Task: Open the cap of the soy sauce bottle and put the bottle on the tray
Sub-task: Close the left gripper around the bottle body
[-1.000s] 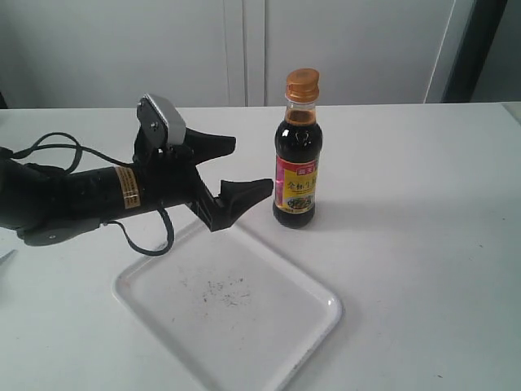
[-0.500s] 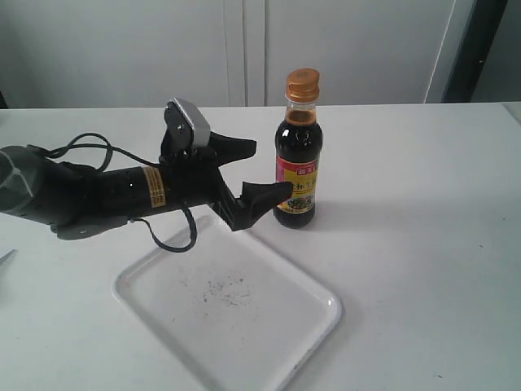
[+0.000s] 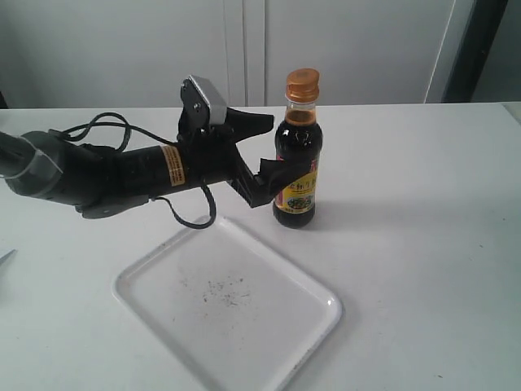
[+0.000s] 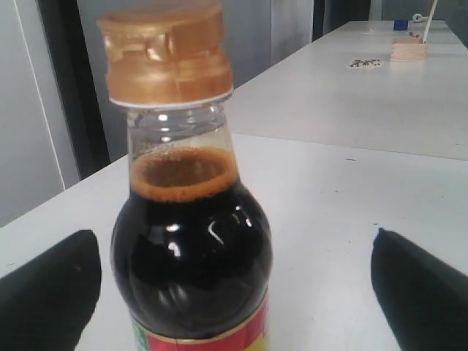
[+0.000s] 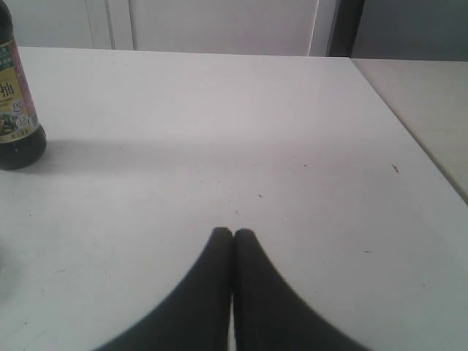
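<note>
Bottle (image 3: 297, 159): stands upright on the table (image 3: 423, 212), at about 1 o'clock from the tray (image 3: 289, 358), well off it.
Cap (image 3: 302, 85): shut down flat on the neck (no white spout shows).
Left gripper (image 3: 273, 147): wide apart, one finger on each side of the bottle's round body, not squeezing it. I think it comes in low like this to hold the bottle steady.
Right gripper (image 5: 233, 235): fingers pressed together with nothing between them, resting away from the bottle, at about 4 o'clock from it.
Next: the cap most likely needs flipping up while the bottle is held.
</note>
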Controlling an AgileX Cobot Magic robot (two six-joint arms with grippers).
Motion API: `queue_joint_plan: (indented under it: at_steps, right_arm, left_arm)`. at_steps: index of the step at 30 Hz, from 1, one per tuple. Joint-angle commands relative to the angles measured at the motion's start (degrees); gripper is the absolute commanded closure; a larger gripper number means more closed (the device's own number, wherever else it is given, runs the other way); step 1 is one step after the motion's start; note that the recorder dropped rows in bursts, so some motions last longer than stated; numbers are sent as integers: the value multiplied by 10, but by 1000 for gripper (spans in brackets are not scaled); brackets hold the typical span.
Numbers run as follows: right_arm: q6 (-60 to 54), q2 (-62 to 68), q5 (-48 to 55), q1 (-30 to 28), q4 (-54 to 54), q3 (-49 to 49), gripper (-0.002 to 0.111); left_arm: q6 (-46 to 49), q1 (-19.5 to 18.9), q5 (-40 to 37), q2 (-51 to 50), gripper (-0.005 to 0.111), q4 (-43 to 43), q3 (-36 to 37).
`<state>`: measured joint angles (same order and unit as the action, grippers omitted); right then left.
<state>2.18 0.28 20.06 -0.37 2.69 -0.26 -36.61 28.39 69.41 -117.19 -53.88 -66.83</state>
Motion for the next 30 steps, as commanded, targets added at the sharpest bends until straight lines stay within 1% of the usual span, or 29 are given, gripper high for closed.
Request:
queue_joint_plan:
  at_steps: [1,5,13,19,30]
  right_arm:
    - [2,-3,-1,-2,2,3,108]
    - [2,-3,-1,-2,2,3,108]
    - [2,-3,-1,-2,2,3,108]
    - [2,-3,-1,-2,2,3,108]
    - [2,-3,-1,-2,2,3,108]
  left_arm:
    - [-9,3,6,-22,2,8,-20]
    - [-9,5,6,-40,2,9,-38]
    - [-9,23,6,-63,2,16,-65]
    - [-9,29,6,-63,2,22,-72]
    - [6,29,6,-64,2,43,-72]
